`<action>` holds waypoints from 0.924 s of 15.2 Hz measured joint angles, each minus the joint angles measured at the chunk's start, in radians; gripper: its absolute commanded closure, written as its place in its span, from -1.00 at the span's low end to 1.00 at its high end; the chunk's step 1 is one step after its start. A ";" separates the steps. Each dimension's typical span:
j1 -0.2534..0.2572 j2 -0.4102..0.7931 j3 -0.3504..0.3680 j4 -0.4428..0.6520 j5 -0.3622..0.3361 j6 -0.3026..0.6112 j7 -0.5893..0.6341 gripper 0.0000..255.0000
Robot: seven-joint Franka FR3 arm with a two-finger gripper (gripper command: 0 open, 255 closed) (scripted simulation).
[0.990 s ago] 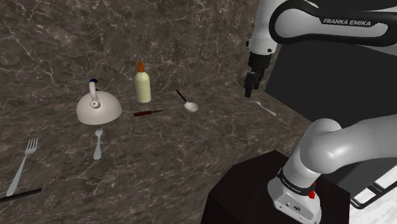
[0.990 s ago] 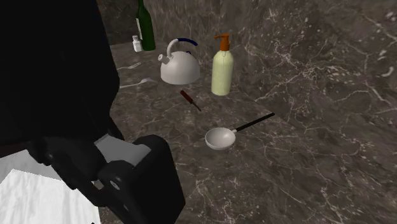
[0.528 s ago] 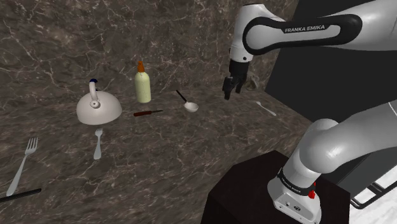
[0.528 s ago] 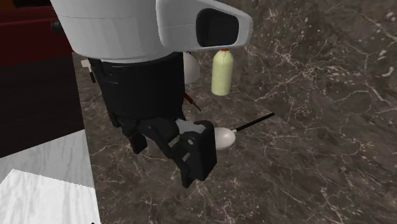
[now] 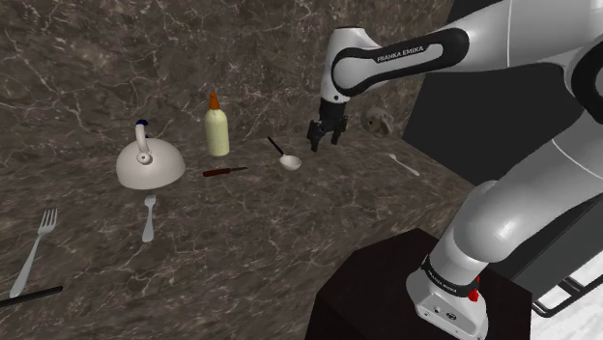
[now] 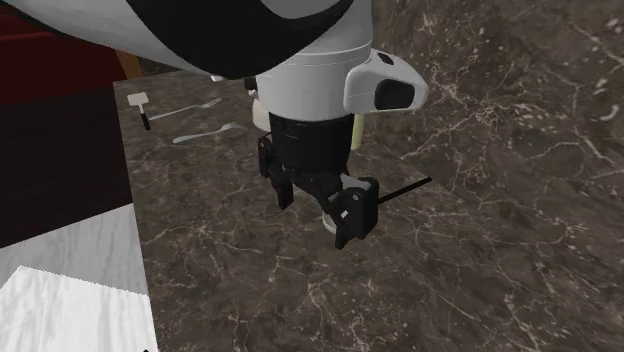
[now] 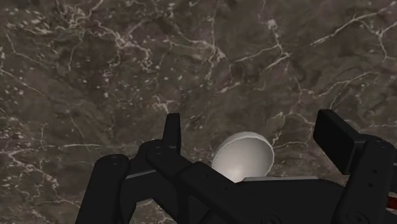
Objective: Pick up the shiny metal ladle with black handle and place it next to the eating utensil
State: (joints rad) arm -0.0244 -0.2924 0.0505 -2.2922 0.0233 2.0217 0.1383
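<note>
The ladle (image 5: 289, 160) lies on the dark marble counter (image 5: 242, 241), its pale round bowl nearest the arm and its thin black handle (image 5: 276, 146) pointing away. My gripper (image 5: 322, 141) hangs open a little above it, just off to the shoulder view's right. In the wrist view the ladle bowl (image 7: 243, 156) sits below the gap between my open gripper's (image 7: 254, 132) black fingers, untouched. In the second exterior view the gripper (image 6: 316, 207) covers the bowl, and the handle (image 6: 405, 187) sticks out beside it. Two grey forks (image 5: 149, 216) (image 5: 31, 253) lie far to the shoulder view's left.
A white kettle (image 5: 150, 162), a cream bottle with an orange cap (image 5: 216, 127) and a red-handled tool (image 5: 224, 172) stand left of the ladle. A small white utensil (image 5: 403, 164) lies near the counter's right edge. The dark stand (image 5: 387, 290) is at the lower right.
The arm has swung toward the shoulder view's left and come down, bringing the open gripper from near the counter's right edge to just over the ladle. Nothing on the counter moved.
</note>
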 measured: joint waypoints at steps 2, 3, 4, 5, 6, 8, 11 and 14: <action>-0.004 0.071 0.004 0.040 0.003 0.044 0.029 -1.00; -0.006 0.107 0.004 0.061 0.004 0.064 0.043 -1.00; -0.009 0.140 0.003 0.078 0.006 0.086 0.052 -1.00; -0.012 0.180 0.001 0.112 0.006 0.098 0.064 -1.00; -0.014 0.219 0.001 0.138 0.007 0.117 0.076 -1.00; -0.017 0.292 0.000 0.188 0.008 0.153 0.101 -1.00; -0.022 0.397 -0.007 0.272 0.012 0.192 0.132 -1.00; -0.026 0.512 -0.014 0.393 0.016 0.206 0.164 -1.00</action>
State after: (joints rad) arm -0.0506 0.2196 0.0360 -1.8994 0.0394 2.2272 0.3018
